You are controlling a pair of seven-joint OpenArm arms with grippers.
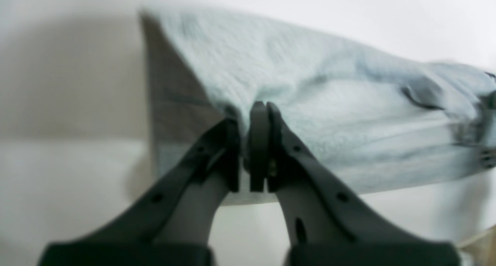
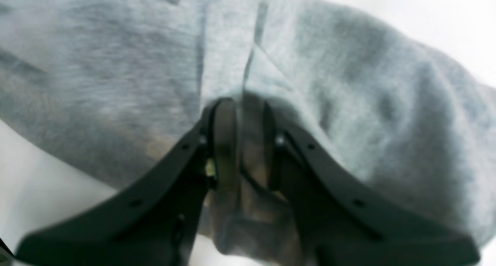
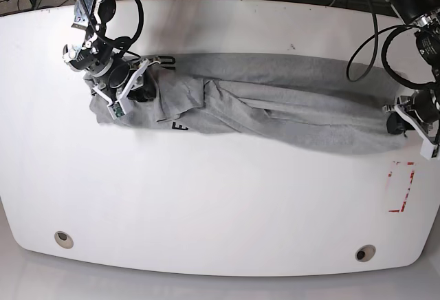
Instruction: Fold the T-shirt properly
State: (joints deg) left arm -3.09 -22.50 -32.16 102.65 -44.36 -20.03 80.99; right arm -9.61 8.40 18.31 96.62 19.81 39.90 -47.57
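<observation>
both grippers clamped on T-shirt ends: left gripper frame right, right gripper upper left; keep tension even, lift together off desk

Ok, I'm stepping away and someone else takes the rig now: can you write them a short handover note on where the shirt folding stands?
Left gripper: jaws shut on the T-shirt at its end on the base view's right.
Right gripper: jaws shut on the T-shirt's bunched fabric at the opposite end.
T-shirt: stretched lengthwise between the two arms across the white table, gathered into a long, wrinkled band, some black lettering showing.
Done: both ends gripped, the shirt drawn out long.
Left: no neat fold visible yet; flatten the shirt and fold it.
</observation>
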